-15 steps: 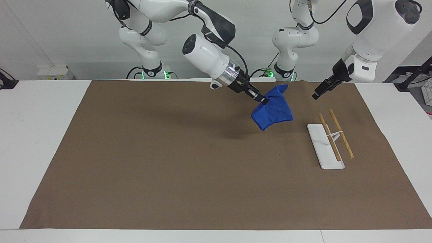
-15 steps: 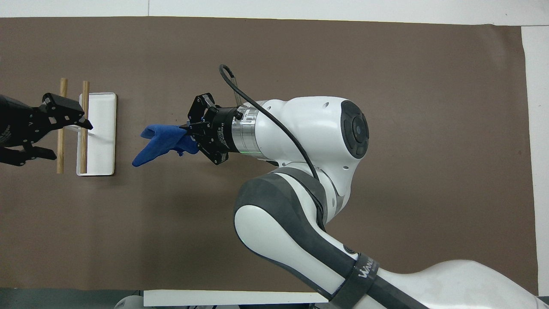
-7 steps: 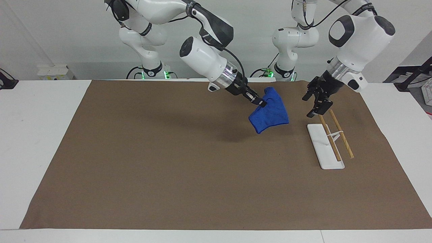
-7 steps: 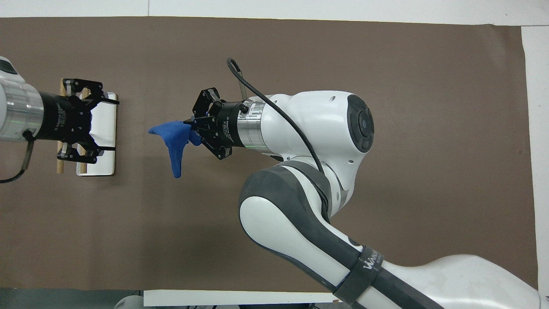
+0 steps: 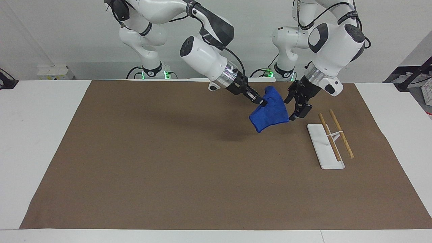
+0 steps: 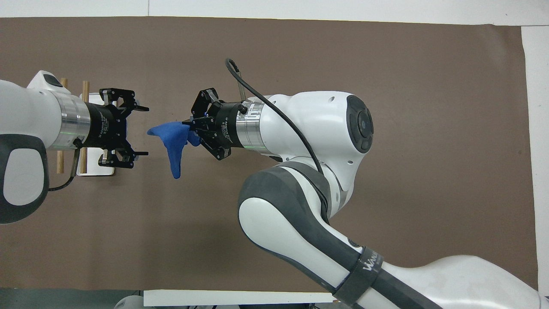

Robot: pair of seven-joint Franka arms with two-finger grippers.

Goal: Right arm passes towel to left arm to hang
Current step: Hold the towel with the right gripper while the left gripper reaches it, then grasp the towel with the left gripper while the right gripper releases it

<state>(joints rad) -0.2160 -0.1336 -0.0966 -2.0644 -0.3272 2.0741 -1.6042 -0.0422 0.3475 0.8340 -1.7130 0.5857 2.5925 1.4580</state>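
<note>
My right gripper (image 5: 261, 101) is shut on a corner of the bright blue towel (image 5: 270, 113) and holds it in the air over the brown mat. The cloth hangs bunched below the fingers. In the overhead view the right gripper (image 6: 187, 126) grips the towel (image 6: 173, 143) in the same way. My left gripper (image 5: 293, 108) is open, level with the towel, on the side toward the rack. In the overhead view the left gripper (image 6: 143, 131) has its jaws spread wide, and the towel's tip sits just at their mouth. The towel's loop string is not visible.
A small rack with a white base (image 5: 320, 148) and two wooden rods (image 5: 341, 134) stands on the brown mat (image 5: 168, 152) toward the left arm's end. In the overhead view the left arm partly hides the rack base (image 6: 96, 171).
My left arm has swung in from over the rack to the towel, its gripper now open. My right gripper has drawn back slightly with the towel, which now hangs lower.
</note>
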